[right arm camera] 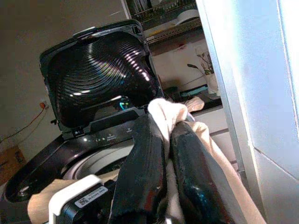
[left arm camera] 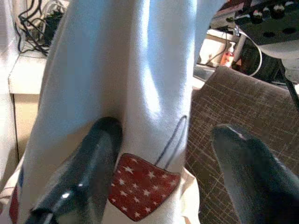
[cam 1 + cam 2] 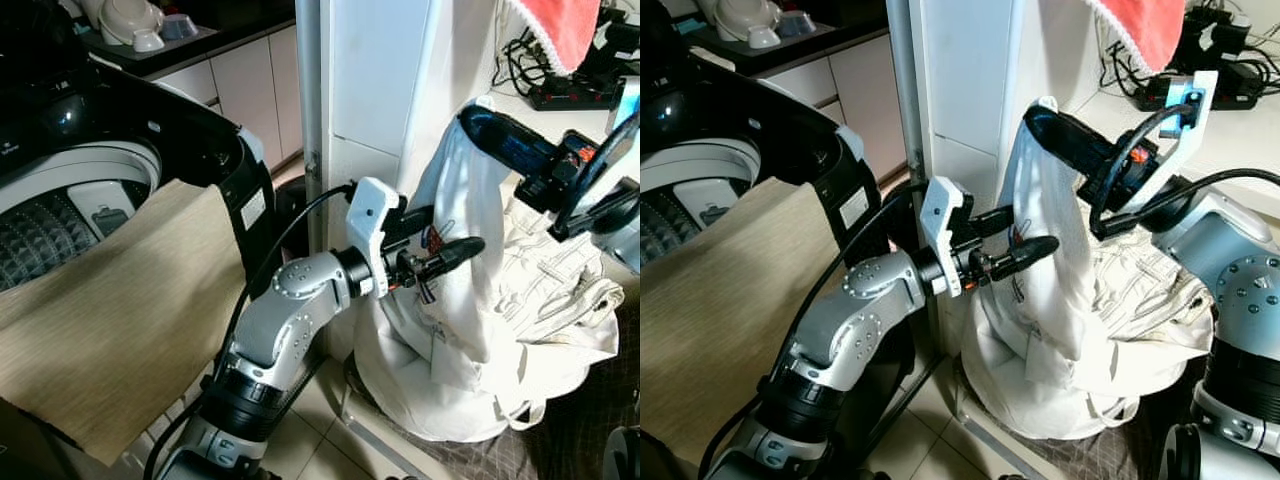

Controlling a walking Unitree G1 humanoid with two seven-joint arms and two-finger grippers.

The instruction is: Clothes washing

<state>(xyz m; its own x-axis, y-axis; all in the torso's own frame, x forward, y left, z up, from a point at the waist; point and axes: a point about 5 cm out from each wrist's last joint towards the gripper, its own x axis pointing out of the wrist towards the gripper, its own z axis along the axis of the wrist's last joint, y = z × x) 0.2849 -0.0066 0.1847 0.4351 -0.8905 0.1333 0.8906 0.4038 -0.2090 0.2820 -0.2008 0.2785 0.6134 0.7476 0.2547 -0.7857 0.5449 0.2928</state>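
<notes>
Head stereo pair downward — wrist cameras close on white garment (image 2: 140, 70)

No wording can be read anywhere: the white sticker (image 3: 253, 209) on the washing machine's (image 3: 150, 150) front corner, the small barcode label (image 1: 91, 196) on the left wrist mount and the faint panel markings (image 1: 105, 138) below the machine's open lid are all too small or blurred.
</notes>
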